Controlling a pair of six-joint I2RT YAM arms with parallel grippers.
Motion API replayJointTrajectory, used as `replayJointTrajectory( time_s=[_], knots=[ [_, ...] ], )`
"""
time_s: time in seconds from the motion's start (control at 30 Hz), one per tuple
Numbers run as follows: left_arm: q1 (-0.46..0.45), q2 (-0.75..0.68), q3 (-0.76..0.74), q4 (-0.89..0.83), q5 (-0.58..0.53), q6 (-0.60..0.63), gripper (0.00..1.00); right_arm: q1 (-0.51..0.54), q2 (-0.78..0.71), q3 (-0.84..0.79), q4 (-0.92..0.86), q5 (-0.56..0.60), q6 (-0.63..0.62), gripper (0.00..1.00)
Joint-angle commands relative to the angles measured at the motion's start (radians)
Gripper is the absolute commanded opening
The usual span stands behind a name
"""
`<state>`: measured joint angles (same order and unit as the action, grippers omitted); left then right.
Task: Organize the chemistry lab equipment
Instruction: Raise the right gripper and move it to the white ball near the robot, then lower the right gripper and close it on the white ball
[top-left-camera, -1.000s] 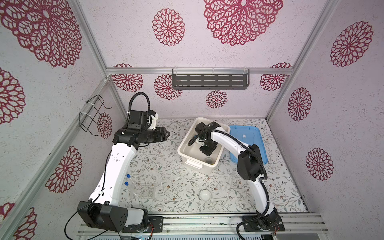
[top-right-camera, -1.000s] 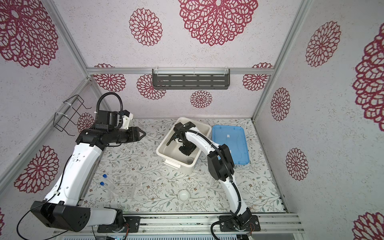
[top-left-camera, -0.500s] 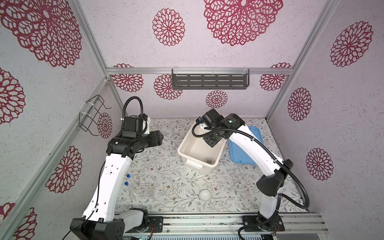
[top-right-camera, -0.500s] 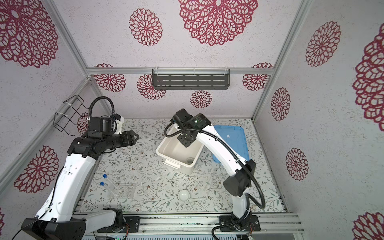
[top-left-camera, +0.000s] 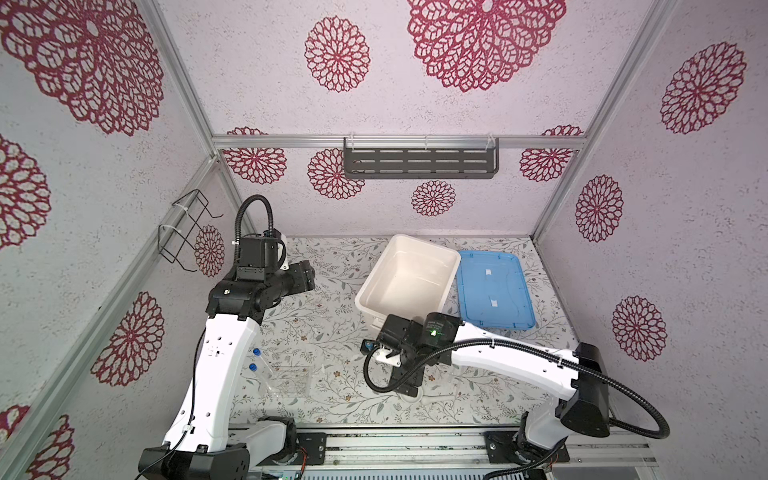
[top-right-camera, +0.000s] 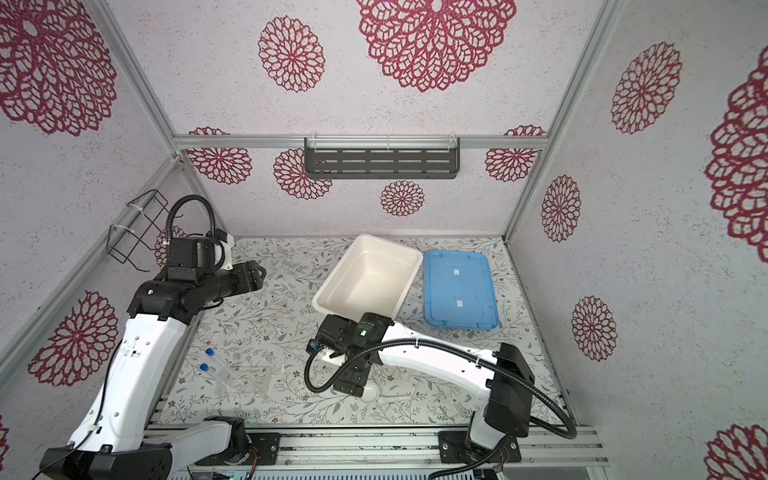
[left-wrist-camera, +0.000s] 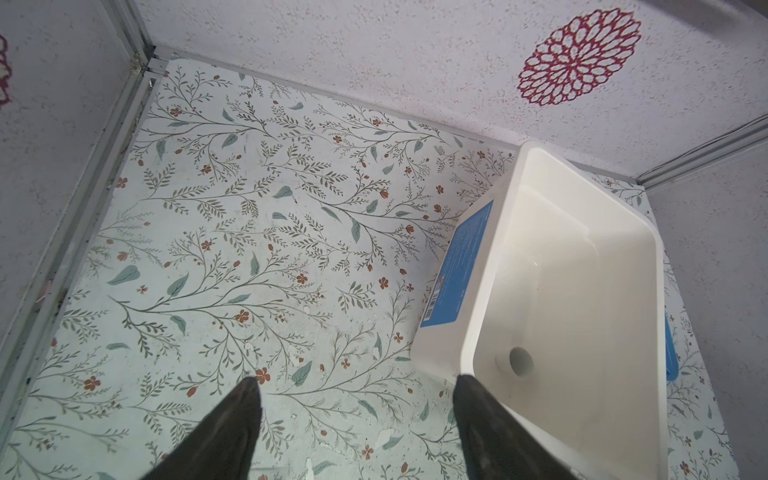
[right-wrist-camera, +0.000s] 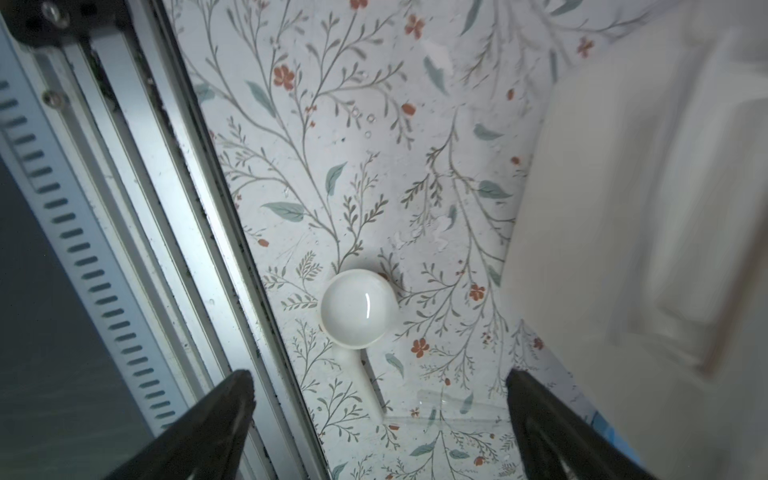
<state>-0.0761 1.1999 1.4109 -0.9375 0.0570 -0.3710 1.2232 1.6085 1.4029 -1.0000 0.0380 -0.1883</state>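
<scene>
The right claw (right-wrist-camera: 378, 380) hangs wide open and empty over a small white bowl (right-wrist-camera: 359, 307), which sits on the table in front of the tub (left-wrist-camera: 490, 291), apart from it. The white stick (right-wrist-camera: 362, 380) lies touching that bowl. To lift the bowl cleanly, I judge one finger should drop inside the rim and one outside, clear of the stick. The left claw (left-wrist-camera: 355, 381), beside the tub, is open and empty too. What looks like a small cup (left-wrist-camera: 519, 361) rests inside the tub. The capped tubes (top-left-camera: 257, 352) and clear rack (top-left-camera: 291, 376) lie well off the tub's front left.
</scene>
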Motion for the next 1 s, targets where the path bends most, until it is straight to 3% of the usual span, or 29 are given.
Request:
replayJointTrajectory(
  time_s=[0.0,0.3,0.6,0.97],
  knots=[
    [0.015,0.0,-0.01,0.02,-0.011,0.006,0.77,0.028,-0.049,-0.076,0.082,-0.051,-0.063,0.96],
    [0.027,0.0,-0.03,0.019,0.005,0.02,0.76,0.03,0.002,-0.24,0.196,-0.005,-0.077,0.99],
    [0.034,0.001,-0.041,0.015,0.006,0.036,0.76,0.013,0.086,-0.255,0.19,0.081,-0.055,0.99],
    [0.039,-0.003,-0.061,0.022,0.01,0.037,0.75,-0.067,0.169,-0.244,0.19,-0.052,-0.027,0.91]
  ],
)
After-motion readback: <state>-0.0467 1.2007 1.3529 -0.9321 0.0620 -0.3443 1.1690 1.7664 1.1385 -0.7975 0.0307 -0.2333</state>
